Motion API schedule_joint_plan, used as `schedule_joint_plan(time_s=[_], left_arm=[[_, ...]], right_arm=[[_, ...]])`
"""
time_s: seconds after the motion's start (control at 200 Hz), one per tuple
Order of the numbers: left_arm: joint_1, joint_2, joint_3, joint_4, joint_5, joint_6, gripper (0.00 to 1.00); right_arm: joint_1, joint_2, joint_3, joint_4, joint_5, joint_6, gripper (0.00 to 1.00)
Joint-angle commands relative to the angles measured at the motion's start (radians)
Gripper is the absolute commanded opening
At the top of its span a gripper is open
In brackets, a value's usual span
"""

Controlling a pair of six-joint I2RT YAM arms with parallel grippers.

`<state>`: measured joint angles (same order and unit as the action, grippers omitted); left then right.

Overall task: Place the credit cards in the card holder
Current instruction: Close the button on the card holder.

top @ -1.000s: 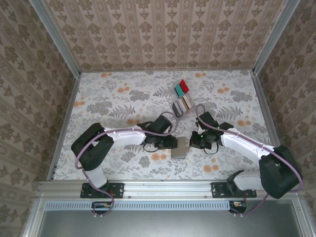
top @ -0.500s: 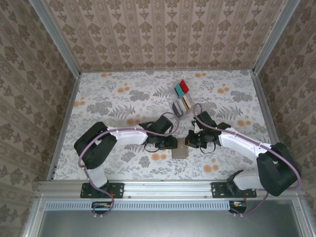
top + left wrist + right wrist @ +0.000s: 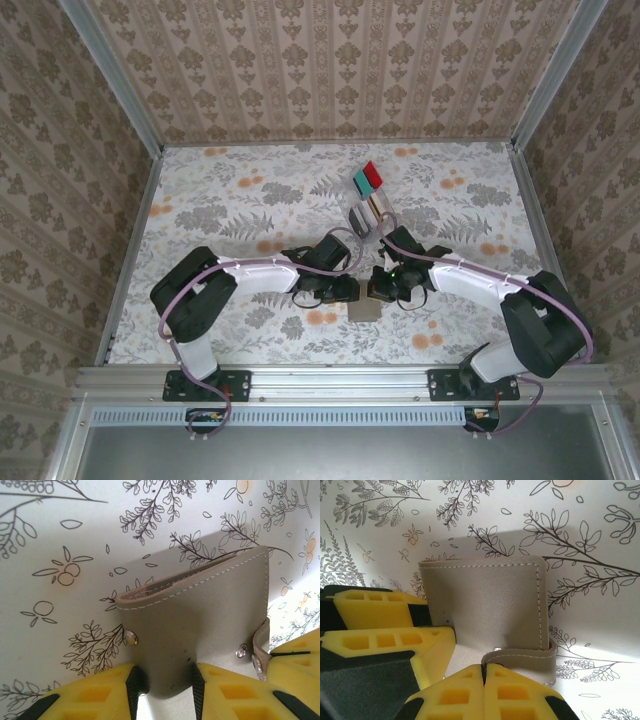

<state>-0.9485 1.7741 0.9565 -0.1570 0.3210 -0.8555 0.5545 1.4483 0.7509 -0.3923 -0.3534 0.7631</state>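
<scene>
The grey-brown card holder (image 3: 362,308) lies folded on the floral table between both grippers. In the left wrist view my left gripper (image 3: 164,681) is shut on the near edge of the card holder (image 3: 200,605). My right gripper (image 3: 483,672) is shut on the holder's snap strap (image 3: 525,656), which curls up off the card holder (image 3: 485,597). From above, the left gripper (image 3: 345,290) and right gripper (image 3: 380,290) almost touch. A red credit card (image 3: 373,174) and a teal credit card (image 3: 360,182) lie further back.
A clear slotted rack (image 3: 366,212) with tan and dark cards stands just behind the grippers. Metal rails and patterned walls enclose the table (image 3: 230,200), which has open room to the left and right.
The right gripper has slid left to the card holder and now pinches its strap. The left arm has hardly moved and keeps its hold.
</scene>
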Motion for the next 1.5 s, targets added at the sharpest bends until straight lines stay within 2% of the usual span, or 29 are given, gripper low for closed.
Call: schedule_joint_plan(time_s=[0.0, 0.91, 1.21, 1.3, 1.37, 1.495], left_arm=[[-0.007, 0.023, 0.019, -0.007, -0.005, 0.021, 0.35], [-0.006, 0.022, 0.014, -0.001, -0.001, 0.023, 0.34], [-0.006, 0.0, 0.003, 0.012, -0.009, 0.024, 0.34], [-0.006, -0.039, -0.008, 0.014, -0.035, 0.024, 0.35], [-0.004, -0.08, -0.016, 0.01, -0.069, 0.028, 0.36], [0.005, -0.175, -0.03, -0.018, -0.146, 0.06, 0.41]], right_arm=[[0.007, 0.019, 0.019, 0.0, 0.015, 0.014, 0.0], [0.036, 0.122, 0.004, -0.022, 0.048, 0.01, 0.0], [0.041, 0.093, -0.043, -0.003, 0.085, 0.02, 0.0], [0.041, 0.006, -0.022, 0.012, 0.089, 0.008, 0.12], [0.037, -0.09, 0.006, 0.002, 0.131, 0.0, 0.29], [0.012, -0.249, 0.063, -0.074, 0.302, -0.035, 0.5]])
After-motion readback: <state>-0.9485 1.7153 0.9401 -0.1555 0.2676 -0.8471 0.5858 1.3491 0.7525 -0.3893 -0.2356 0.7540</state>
